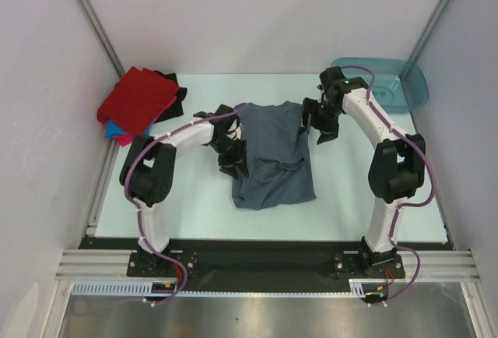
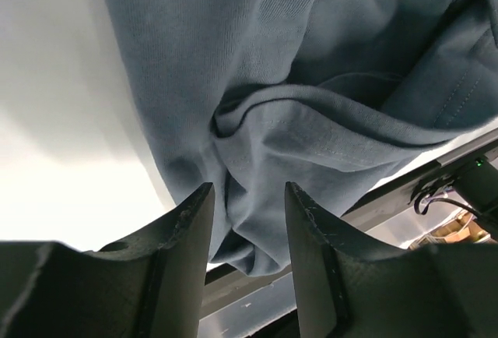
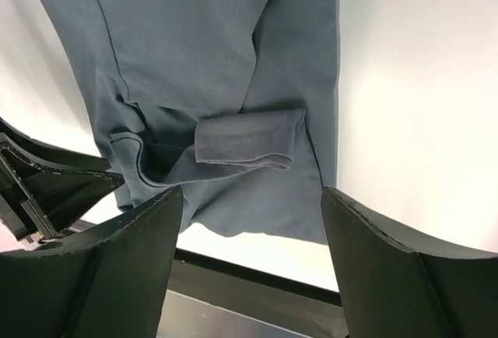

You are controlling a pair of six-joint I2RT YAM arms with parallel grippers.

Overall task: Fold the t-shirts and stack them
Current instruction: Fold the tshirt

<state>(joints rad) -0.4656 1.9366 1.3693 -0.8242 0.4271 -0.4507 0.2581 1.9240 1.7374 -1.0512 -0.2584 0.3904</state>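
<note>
A slate grey-blue t-shirt (image 1: 274,159) lies partly folded and rumpled in the middle of the table. My left gripper (image 1: 232,159) hovers at its left edge. In the left wrist view the gripper (image 2: 249,190) is open, and bunched folds of the t-shirt (image 2: 311,120) show through the gap without being pinched. My right gripper (image 1: 321,131) hangs over the shirt's right edge. It (image 3: 251,194) is wide open and holds nothing, with a turned-over sleeve of the t-shirt (image 3: 218,58) below it. Folded t-shirts are stacked at the back left, red (image 1: 138,96) on top, over bright blue (image 1: 115,128), pink (image 1: 129,139) and black (image 1: 176,93).
A teal plastic tub (image 1: 393,85) stands at the back right corner, just behind the right arm. White walls close in the table (image 1: 194,205) on three sides. The metal rail with both arm bases (image 1: 264,264) runs along the near edge.
</note>
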